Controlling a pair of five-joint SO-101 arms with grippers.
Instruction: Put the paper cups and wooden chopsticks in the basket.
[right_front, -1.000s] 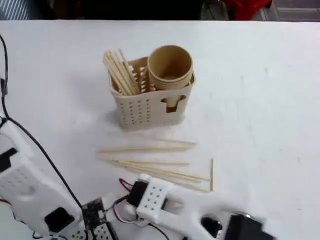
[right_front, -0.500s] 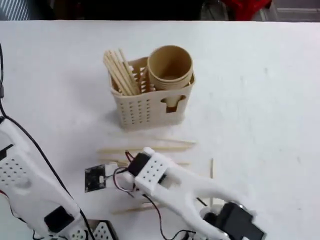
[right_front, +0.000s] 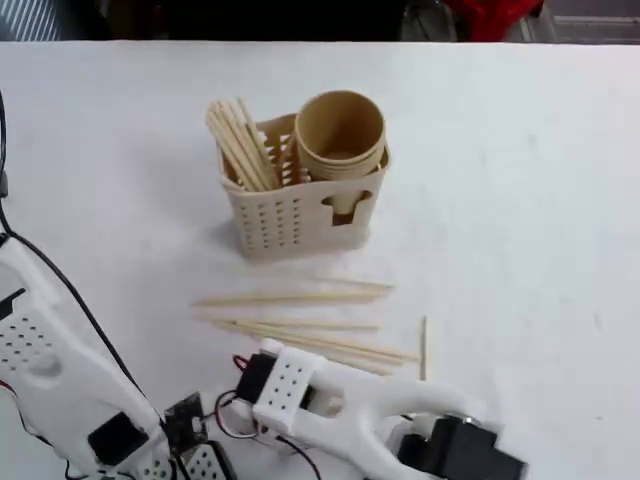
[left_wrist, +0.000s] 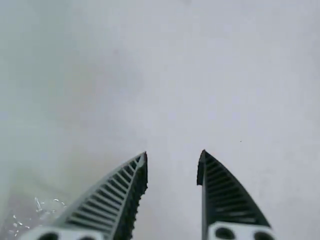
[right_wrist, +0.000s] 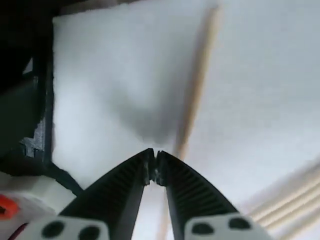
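I look down over the white bench, and most of the job appears done. The basket stands near the middle. The paper cups are nested in one compartment and a bundle of wooden chopsticks leans in the other. What is left, I judge, is the loose chopsticks scattered flat in front of the basket, between it and my arms. My left gripper hangs with its jaws apart over bare bench, holding nothing. My right gripper has its tips pinched together and empty, with one chopstick lying just beside them.
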